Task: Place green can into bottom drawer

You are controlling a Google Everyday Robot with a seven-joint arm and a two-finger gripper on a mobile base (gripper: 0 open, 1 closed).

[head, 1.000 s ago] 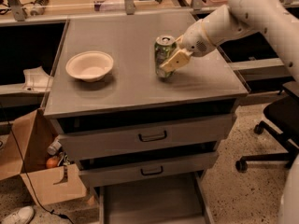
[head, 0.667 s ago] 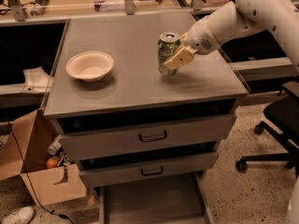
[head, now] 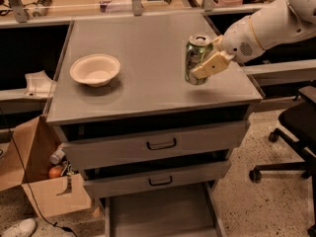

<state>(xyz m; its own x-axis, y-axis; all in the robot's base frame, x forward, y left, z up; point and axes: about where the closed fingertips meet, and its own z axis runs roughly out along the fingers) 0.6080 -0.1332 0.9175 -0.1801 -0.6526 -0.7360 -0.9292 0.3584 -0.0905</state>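
Shifted rightward since 1 second ago: green can (head: 195, 53), carried by the gripper (head: 201, 67) toward the right edge of the tabletop (head: 143, 43).

Cardboard box (head: 44, 181): lower left, on the floor.
Cream bowl (head: 95, 69): set on the tabletop's left part.
Bottom drawer (head: 158, 211): pulled out beneath 2 upper drawers.
Green can: upright, held just above the tabletop, well above the bottom drawer.
Gripper: fingers closed around the can's sides.
Office chair (head: 296, 132): far right.
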